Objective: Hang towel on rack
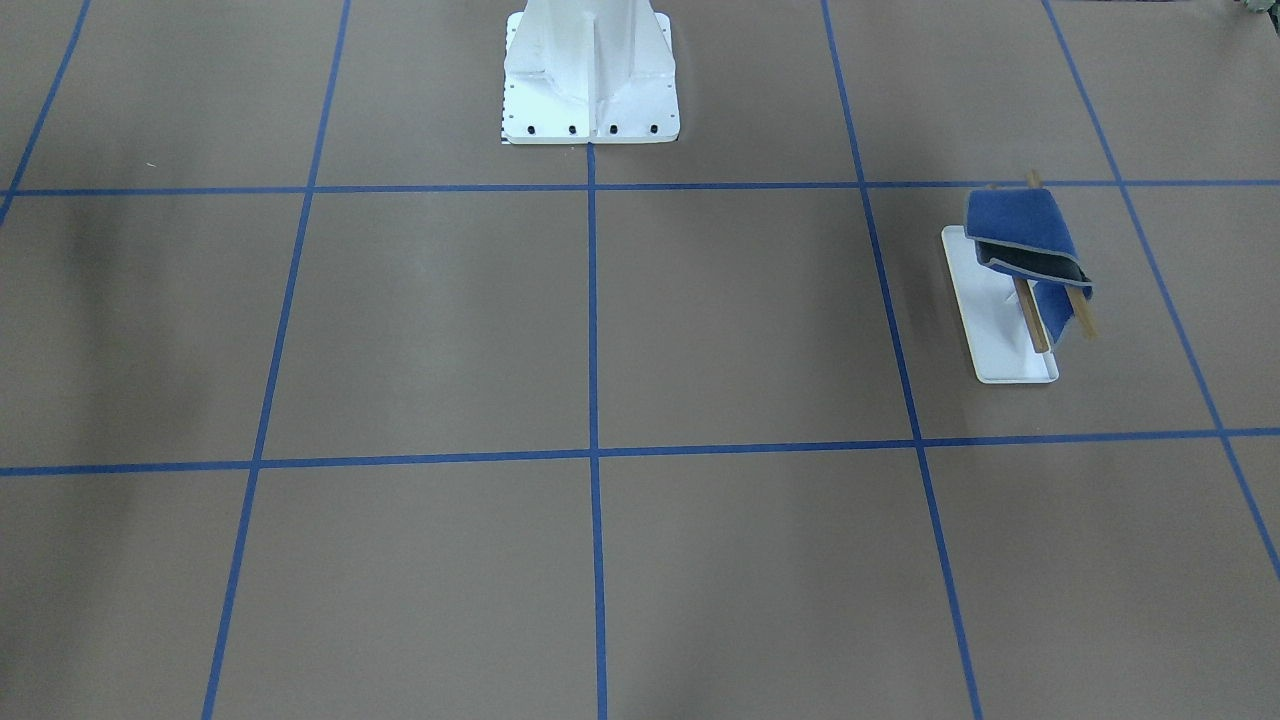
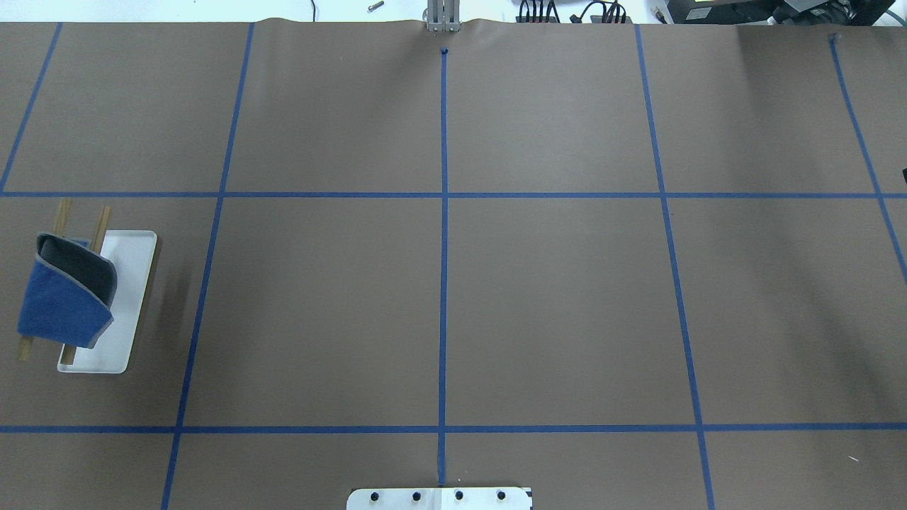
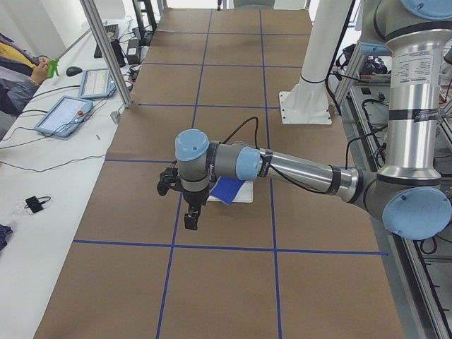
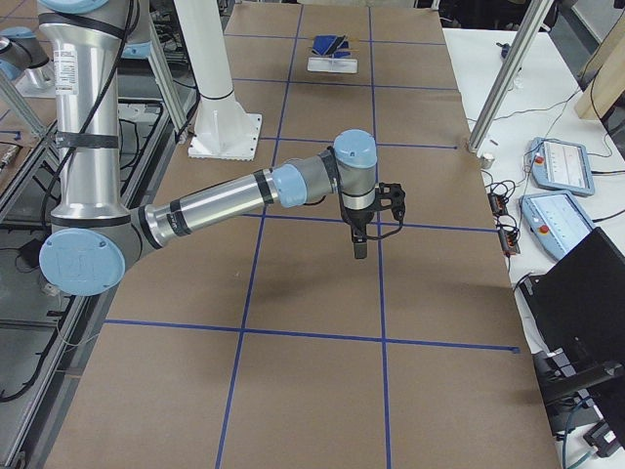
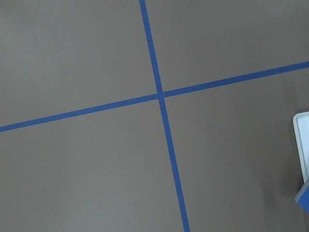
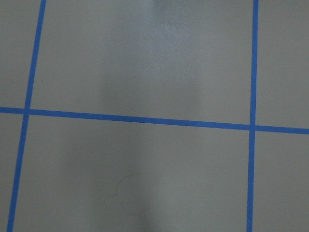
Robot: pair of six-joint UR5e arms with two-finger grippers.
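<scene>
The blue towel (image 1: 1020, 235) is draped over the two tan wooden rods (image 1: 1030, 318) of the rack, folded so its dark inner side shows. The rack's white tray base (image 1: 1000, 330) stands on the robot's left side of the table; towel (image 2: 60, 304) and tray (image 2: 131, 283) also show in the overhead view. My left gripper (image 3: 191, 219) hangs above the table near the rack, apart from the towel (image 3: 227, 189); I cannot tell if it is open. My right gripper (image 4: 359, 244) hangs over the table's right half, far from the rack (image 4: 330, 59); I cannot tell its state.
The large white bolted pedestal (image 1: 590, 70) stands at the robot's edge of the brown table with blue tape lines. A side bench holds tablets (image 3: 63, 113), and a person (image 3: 18, 78) sits beside it. The left wrist view shows the tray's corner (image 5: 303, 140).
</scene>
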